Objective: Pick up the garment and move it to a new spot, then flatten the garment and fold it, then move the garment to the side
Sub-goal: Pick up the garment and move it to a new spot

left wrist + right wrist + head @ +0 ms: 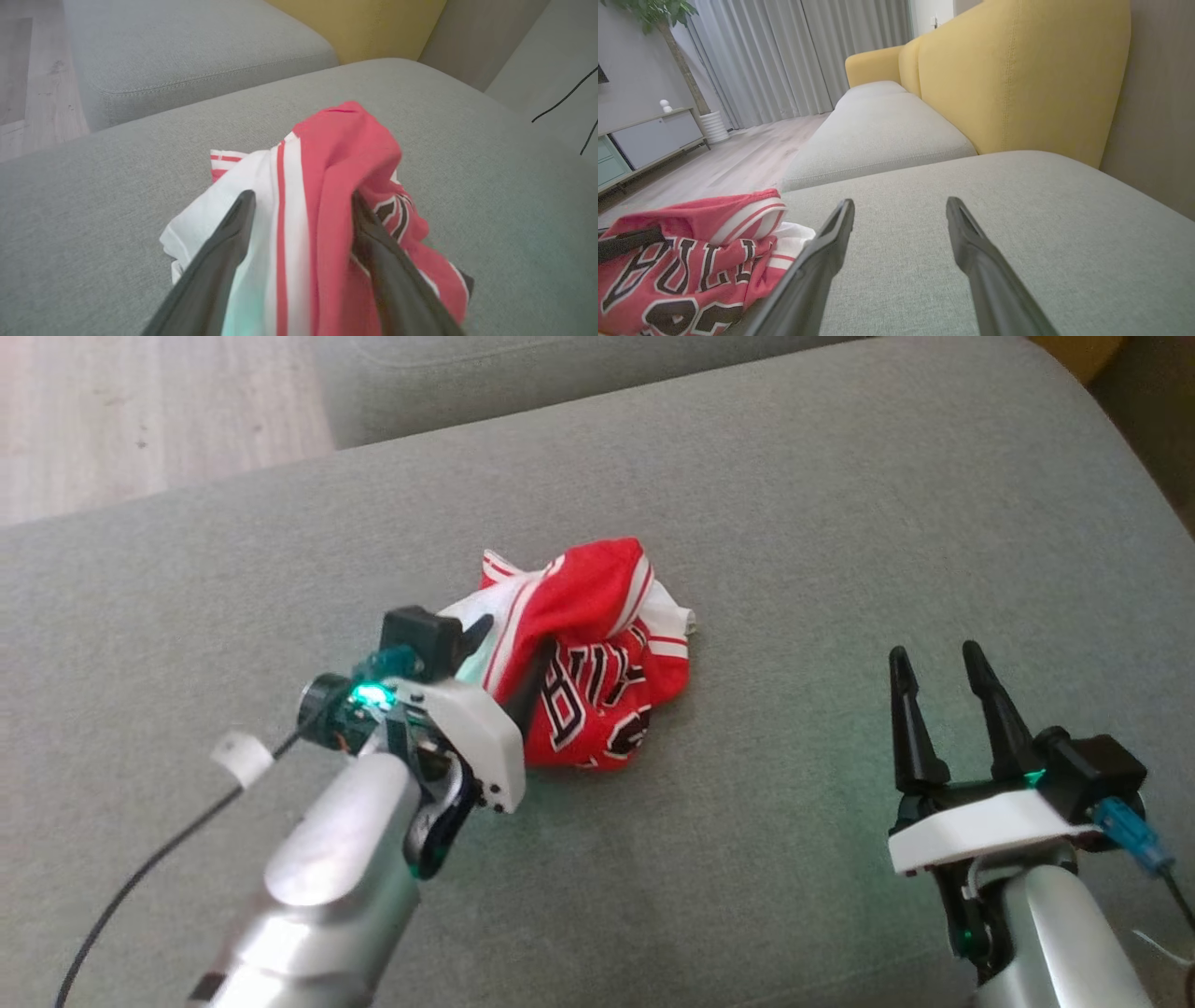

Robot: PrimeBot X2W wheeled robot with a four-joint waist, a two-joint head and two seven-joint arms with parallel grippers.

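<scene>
Seen from the head, the crumpled red-and-white garment (607,616) lies mid-cushion on the grey sofa (840,504), the left gripper (509,653) at its edge; the left wrist shows fingers (224,242) spread, unclenched, straddling the cloth; the right wrist shows the right gripper (900,203) gaping empty nearby.

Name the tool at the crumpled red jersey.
The left tool, its open fingers straddling the crumpled red-and-white jersey; the right tool stands apart over the grey fabric cushion.

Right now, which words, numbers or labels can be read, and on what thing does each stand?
Jersey: large black letters edged in white, crumpled and cut by folds; no whole word can be read.
Elsewhere: no readable text.
</scene>
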